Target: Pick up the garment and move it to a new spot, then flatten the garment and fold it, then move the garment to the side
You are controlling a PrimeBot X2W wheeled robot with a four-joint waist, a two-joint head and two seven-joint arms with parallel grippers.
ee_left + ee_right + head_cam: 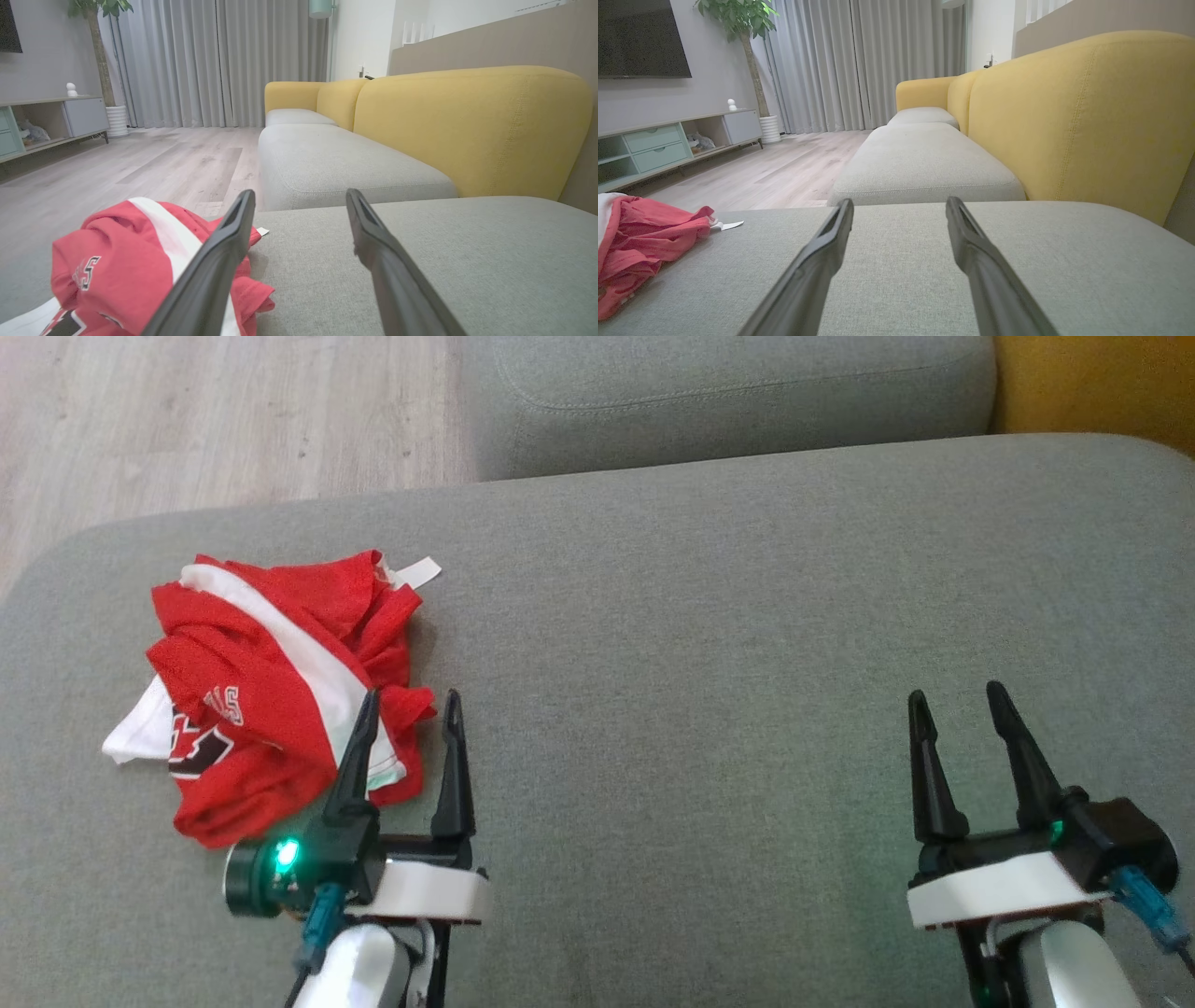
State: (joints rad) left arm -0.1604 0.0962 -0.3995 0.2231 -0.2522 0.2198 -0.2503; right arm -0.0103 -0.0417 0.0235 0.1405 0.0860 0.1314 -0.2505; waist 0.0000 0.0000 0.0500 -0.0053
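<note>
While both arms reach low over the cushion (700, 663), left gripper (412, 700) and right gripper (957, 693) gape wide and empty, the crumpled garment (271, 691) just outside the left one's left finger.

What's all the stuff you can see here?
garment: one, red and white, crumpled on the sofa
sofa: one, grey seats, yellow backs, before the robot
floor: one, pale wood, beyond the sofa
curtains: one set, grey, far wall
plant: one, green, beside the curtains
TV: one, black, on wall
cabinet: one, pale, under the TV
left gripper: one, black, by the garment, jaws open
right gripper: one, black, over the sofa seat, jaws open
</note>
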